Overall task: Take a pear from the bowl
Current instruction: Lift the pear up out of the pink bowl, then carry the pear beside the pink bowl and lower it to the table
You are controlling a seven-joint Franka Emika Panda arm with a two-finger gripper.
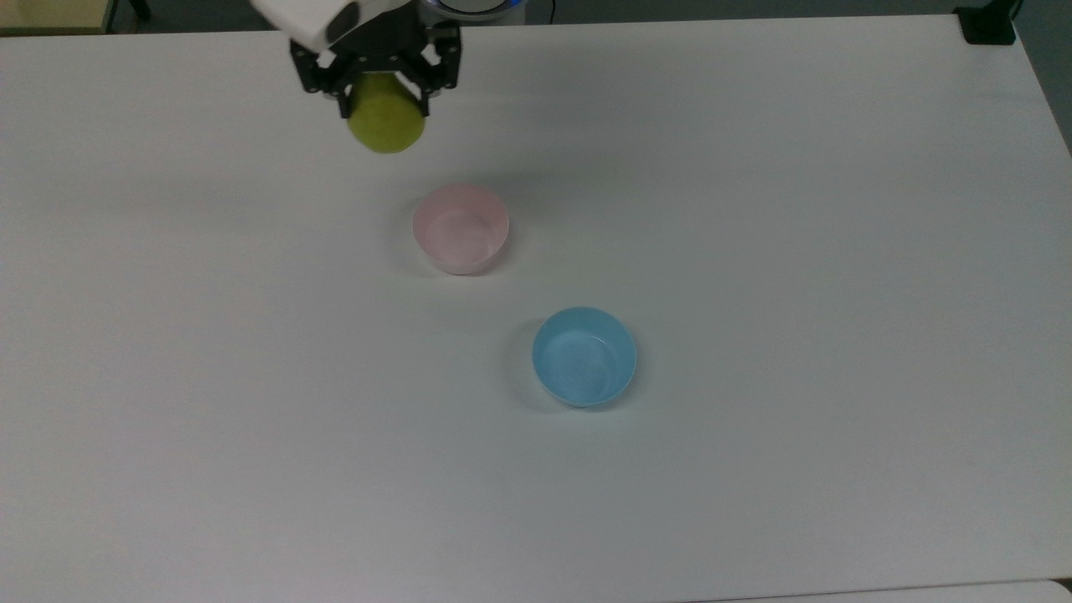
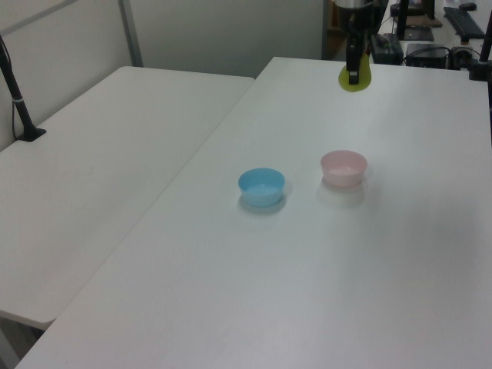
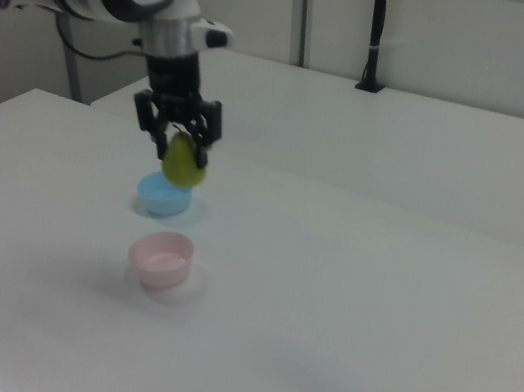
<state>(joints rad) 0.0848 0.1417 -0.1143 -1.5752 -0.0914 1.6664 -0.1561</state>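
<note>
claw (image 1: 383, 96) clamped on the pear (image 1: 386, 126), held in the air above the tabletop (image 1: 754, 251) | bowl (image 1: 461, 228) pink, on the tabletop, well below the pear | blue bowl (image 1: 584, 356) near the pink one

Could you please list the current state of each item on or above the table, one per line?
pear: held in the air, clear of both bowls.
gripper: shut on the pear's upper part, raised above the table.
pink bowl: upright on the table, empty.
blue bowl: upright on the table, empty, apart from the pink bowl.
</note>
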